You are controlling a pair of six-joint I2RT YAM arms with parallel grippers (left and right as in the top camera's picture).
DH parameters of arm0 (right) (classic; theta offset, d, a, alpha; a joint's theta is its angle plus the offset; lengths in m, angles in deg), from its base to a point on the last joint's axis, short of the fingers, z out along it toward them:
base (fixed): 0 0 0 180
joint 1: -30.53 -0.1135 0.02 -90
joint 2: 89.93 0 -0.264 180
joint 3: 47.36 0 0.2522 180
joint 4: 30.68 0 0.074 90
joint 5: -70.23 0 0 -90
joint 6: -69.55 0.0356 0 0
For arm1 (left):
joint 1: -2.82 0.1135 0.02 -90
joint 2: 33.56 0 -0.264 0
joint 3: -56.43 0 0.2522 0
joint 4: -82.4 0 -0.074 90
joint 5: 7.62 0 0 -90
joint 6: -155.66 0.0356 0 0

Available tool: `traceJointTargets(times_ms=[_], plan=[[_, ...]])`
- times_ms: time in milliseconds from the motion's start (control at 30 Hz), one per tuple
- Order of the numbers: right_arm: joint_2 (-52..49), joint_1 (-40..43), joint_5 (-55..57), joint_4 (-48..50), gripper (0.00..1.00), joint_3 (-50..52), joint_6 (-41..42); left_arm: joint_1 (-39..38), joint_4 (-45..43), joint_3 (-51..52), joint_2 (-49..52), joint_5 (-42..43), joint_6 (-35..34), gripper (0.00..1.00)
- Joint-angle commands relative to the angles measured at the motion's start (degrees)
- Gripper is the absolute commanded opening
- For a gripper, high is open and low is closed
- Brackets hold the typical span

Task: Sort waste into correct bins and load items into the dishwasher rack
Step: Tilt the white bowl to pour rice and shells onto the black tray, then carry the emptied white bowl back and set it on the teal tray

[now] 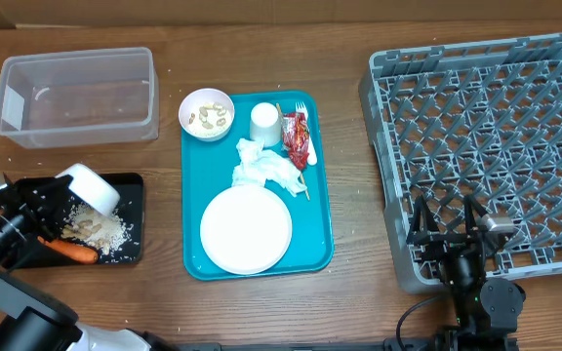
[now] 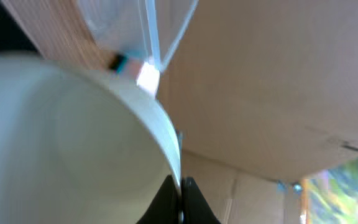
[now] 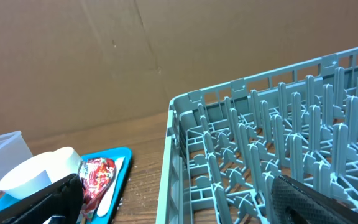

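L arm holds bowl tilted over black tray; R open at rack.
Rack (image 1: 486, 146) on right, my R gripper (image 1: 447, 226) wide open over its near-left corner, holding nothing. Teal tray (image 1: 315, 195) centre w/ plate (image 1: 246, 229), napkins (image 1: 261, 168), cup (image 1: 264, 123), wrapper (image 1: 297, 138), 2nd bowl (image 1: 206, 113). Clear tub (image 1: 8, 97) back left. My L gripper (image 2: 180, 202) pinched on white bowl (image 1: 91, 187) rim, above black tray (image 1: 130, 185) w/ rice scraps (image 1: 100, 229) + carrot (image 1: 66, 250).

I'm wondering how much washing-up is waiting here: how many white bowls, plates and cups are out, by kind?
Bowls: 2
Plate: 1
Cup: 1
Total: 4
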Motion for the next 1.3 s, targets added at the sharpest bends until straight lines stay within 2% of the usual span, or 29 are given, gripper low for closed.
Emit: traceJointTargets(times_ms=[0,33,100,133,233,300,333,500,667,767,900,1033,1100,1133,1233,1267], plan=[[0.5,0.2,0.3,0.2,1.0,0.6,-0.2,0.3,3.2,-0.1,-0.3,6.8,6.4,0.04],[0.5,0.2,0.3,0.2,1.0,0.6,-0.2,0.3,1.6,-0.1,-0.3,7.0,7.2,0.04],[0.5,0.2,0.3,0.2,1.0,0.6,-0.2,0.3,-2.5,-0.1,-0.3,0.4,0.6,0.04],[0.5,0.2,0.3,0.2,1.0,0.6,-0.2,0.3,-0.7,-0.1,-0.3,-2.1,-1.5,0.04],[0.5,0.2,0.3,0.2,1.0,0.6,-0.2,0.1,1.3,-0.1,-0.3,-0.4,3.6,0.04],[0.5,0.2,0.3,0.2,1.0,0.6,-0.2,0.0,0.3,-0.1,-0.3,-2.4,2.3,0.04],[0.5,0.2,0.3,0.2,1.0,0.6,-0.2,0.0,2.8,-0.1,-0.3,-2.7,2.0,0.04],[0.5,0.2,0.3,0.2,1.0,0.6,-0.2,-0.3,10.0,-0.2,-0.9,0.9,7.3,0.04],[0.5,0.2,0.3,0.2,1.0,0.6,-0.2,-1.5,13.4,-1.2,-3.7,0.5,11.6,0.04],[0.5,0.2,0.3,0.2,1.0,0.6,-0.2,-3.5,13.6,-2.6,-6.6,-1.9,11.5,0.04],[0.5,0.2,0.3,0.2,1.0,0.6,-0.2,-8.9,15.6,-6.4,-11.5,-7.9,10.9,0.04],[0.5,0.2,0.3,0.2,1.0,0.6,-0.2,-17.5,16.5,-11.0,-16.4,-14.2,8.4,0.04],[0.5,0.2,0.3,0.2,1.0,0.6,-0.2,-23.1,15.7,-13.1,-18.4,-20.4,5.1,0.04],[0.5,0.2,0.3,0.2,1.0,0.6,-0.2,-29.5,14.2,-14.5,-19.6,-28.2,1.0,0.04],[0.5,0.2,0.3,0.2,1.0,0.6,-0.2,-39.5,11.3,-14.9,-20.3,-39.8,-4.8,0.04],[0.5,0.2,0.3,0.2,1.0,0.6,-0.2,-45.0,9.8,-14.8,-20.0,-45.6,-7.3,0.04]])
